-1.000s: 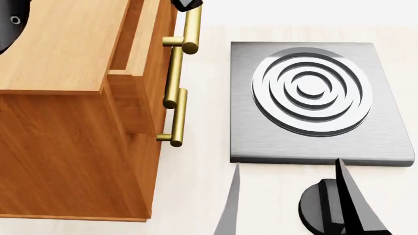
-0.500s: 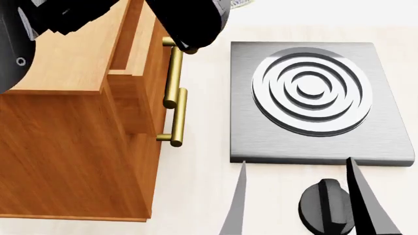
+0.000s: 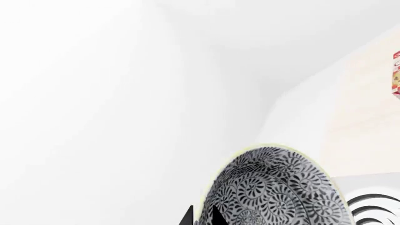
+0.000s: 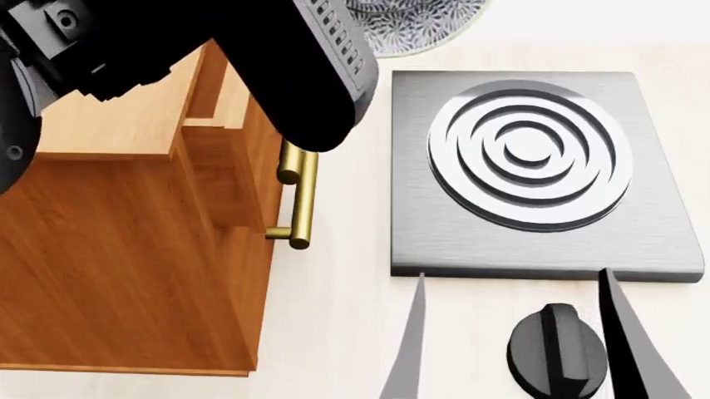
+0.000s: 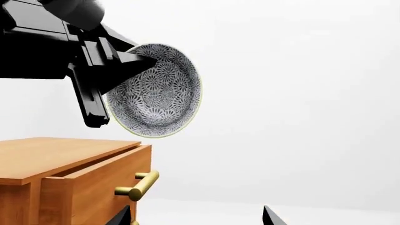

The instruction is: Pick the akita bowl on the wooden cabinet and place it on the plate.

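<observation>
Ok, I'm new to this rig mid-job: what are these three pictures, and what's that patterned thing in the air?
These are simulator renders from a wheeled robot with two arms. One camera sits on its head and looks down; the other two ride on the arms near each hand.

In the head view, the big black shape is the left arm reaching over the wooden cabinet with its brass handle. Beside it lie a grey stove plate with rings and a black knob.

The patterned thing is the akita bowl. The left hand pinches its rim and holds it tipped on edge, above the cabinet. The left wrist view shows the same bowl close up.

The right hand is open and empty, low near the knob. The stove plate is in the head view.
</observation>
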Tool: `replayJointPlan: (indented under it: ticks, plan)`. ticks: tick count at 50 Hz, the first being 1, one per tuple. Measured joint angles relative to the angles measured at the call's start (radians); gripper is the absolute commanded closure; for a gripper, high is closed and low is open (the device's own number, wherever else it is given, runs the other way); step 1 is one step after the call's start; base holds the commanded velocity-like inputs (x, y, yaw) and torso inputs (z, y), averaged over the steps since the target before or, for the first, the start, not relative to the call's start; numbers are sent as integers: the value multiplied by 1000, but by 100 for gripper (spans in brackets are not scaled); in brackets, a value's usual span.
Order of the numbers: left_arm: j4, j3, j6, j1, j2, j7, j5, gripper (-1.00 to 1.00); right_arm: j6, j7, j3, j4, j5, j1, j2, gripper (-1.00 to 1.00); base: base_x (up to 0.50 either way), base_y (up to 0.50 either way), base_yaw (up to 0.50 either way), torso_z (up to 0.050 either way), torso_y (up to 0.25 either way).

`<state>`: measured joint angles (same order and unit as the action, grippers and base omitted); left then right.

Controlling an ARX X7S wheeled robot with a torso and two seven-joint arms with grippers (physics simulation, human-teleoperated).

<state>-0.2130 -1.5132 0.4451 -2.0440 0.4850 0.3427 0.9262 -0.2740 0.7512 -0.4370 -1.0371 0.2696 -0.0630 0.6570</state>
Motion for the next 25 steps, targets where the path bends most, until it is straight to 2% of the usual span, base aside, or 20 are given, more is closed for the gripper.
replayJointPlan:
  ticks: [25]
  plan:
    - [-80,-9,-29,47,40,-22,-7,100,10,48,-35,1,16,-25,40,-100,0,0,0,0,0]
